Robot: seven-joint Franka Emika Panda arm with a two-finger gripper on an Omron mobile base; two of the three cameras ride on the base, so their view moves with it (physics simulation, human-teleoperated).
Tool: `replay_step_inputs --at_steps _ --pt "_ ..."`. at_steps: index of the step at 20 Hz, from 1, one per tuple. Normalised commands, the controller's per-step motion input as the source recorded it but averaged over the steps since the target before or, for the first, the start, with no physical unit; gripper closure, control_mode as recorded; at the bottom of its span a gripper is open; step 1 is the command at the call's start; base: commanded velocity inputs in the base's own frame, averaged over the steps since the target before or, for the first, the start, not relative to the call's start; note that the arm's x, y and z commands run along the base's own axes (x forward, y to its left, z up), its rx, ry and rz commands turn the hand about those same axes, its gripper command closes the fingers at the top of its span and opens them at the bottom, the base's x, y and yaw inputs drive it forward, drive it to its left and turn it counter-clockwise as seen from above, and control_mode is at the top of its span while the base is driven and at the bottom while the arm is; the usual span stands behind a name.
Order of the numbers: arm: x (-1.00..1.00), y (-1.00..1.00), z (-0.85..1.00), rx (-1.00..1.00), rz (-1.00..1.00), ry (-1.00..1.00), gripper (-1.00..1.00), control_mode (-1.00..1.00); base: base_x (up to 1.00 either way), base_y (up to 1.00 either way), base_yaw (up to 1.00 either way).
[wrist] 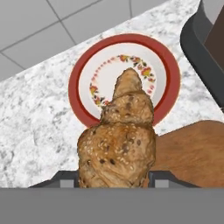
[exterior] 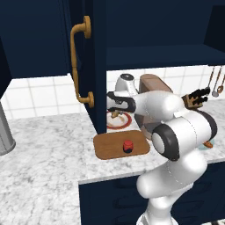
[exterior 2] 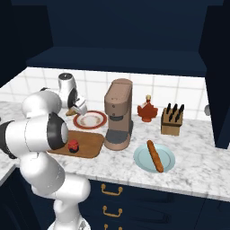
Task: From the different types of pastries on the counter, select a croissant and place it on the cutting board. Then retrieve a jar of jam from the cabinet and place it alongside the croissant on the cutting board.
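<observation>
My gripper (wrist: 114,178) is shut on the croissant (wrist: 118,140), a lumpy golden-tan pastry that stands up between the fingers. It hangs just over the round red-rimmed plate (wrist: 171,65). From the left base view the gripper (exterior: 115,115) sits over the plate (exterior: 126,124), behind the cutting board (exterior: 110,148). The red jar of jam (exterior: 128,146) stands on the board, right of its middle. In the right base view the croissant (exterior 2: 70,112) hangs left of the plate (exterior 2: 101,117), and the jar (exterior 2: 73,145) rests on the board (exterior 2: 91,143). The cabinet door (exterior: 96,66) stands open.
A brown coffee machine (exterior 2: 119,114) stands right of the plate and board. A long brown stick pastry (exterior 2: 155,156) lies on a pale blue plate (exterior 2: 143,158). A knife block (exterior 2: 172,120) and a red-brown leaf-shaped bottle (exterior 2: 147,111) sit by the tiled wall. The open door's brass handle (exterior: 78,66) juts out.
</observation>
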Motion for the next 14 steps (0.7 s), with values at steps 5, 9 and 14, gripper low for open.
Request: replay_step_inputs --at_steps 5,9,14 --pt "-0.42 0.08 0.0 -0.01 0.0 0.1 1.0 -1.0 0.0 0.0 0.0" --pt "-0.4 0.01 0.0 -0.03 0.0 0.02 1.0 -1.0 0.0 0.0 0.0" --pt "-0.36 0.08 -0.01 -0.03 0.0 0.0 1.0 -1.0 0.0 0.0 0.0"
